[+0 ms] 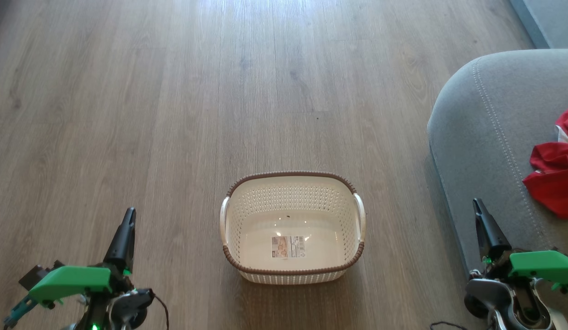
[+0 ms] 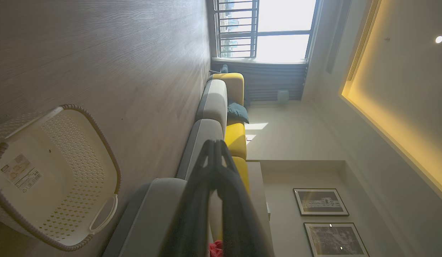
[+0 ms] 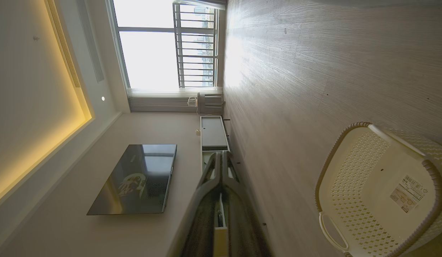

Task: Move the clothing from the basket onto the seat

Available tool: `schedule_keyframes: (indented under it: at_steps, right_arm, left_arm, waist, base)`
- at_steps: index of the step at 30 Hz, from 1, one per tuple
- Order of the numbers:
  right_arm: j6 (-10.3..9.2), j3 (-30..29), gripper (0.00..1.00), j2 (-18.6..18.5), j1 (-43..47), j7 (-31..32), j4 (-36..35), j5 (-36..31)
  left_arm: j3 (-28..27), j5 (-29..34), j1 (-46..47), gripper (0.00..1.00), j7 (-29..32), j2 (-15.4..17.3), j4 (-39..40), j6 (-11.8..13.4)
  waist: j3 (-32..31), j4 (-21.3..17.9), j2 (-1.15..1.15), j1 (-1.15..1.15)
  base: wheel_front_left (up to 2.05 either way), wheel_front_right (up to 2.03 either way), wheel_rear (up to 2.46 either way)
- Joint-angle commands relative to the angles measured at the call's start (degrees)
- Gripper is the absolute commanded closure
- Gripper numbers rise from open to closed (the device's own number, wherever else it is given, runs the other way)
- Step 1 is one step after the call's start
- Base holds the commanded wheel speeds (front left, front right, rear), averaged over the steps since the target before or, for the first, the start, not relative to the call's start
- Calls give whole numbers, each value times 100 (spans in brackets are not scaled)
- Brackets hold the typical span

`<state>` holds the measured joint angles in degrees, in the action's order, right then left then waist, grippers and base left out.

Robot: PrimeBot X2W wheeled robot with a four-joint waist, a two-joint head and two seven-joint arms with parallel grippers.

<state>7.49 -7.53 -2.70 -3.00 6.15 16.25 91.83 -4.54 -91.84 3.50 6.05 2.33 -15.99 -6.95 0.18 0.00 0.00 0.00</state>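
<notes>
Left gripper point(image 1: 129, 213): jaws pressed together, holding nothing, over the wooden floor point(image 1: 173, 91).
Right gripper point(image 1: 477, 204): jaws closed too, empty, at the seat point(image 1: 485, 119) edge.
Basket point(image 1: 290, 174): upright on the floor between both grippers, label point(image 1: 288, 246) showing on its bottom.
Clothing point(image 1: 556, 178): crumpled red with a white bit, lying on the seat, well apart from the basket.

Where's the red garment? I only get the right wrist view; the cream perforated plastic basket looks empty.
Observer: Head view: the bright red fabric garment lies on the large light grey upholstered seat cushion.
Operator: Right jaws on it?
Observer: No. The right gripper is shut, apart from it, near the cushion's edge.
Operator: Left arm?
Observer: The left gripper is shut, over the wood floor, left of the basket.
</notes>
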Motion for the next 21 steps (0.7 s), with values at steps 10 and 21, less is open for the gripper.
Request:
schedule_keyframes:
  at_steps: [10, 21]
  right_arm:
    - [0, 102, 100, -18, -319, 33, -223, 34]
    - [0, 102, 100, -18, -319, 33, -223, 34]
  left_arm:
    - [-196, -34, 269, 100, 43, 54, 195, -54]
    - [-196, -34, 269, 100, 43, 54, 195, -54]
  waist:
    - [0, 0, 0, 0]
    - [0, 0, 0, 0]
  base:
    - [0, 0, 0]
    - [0, 0, 0]
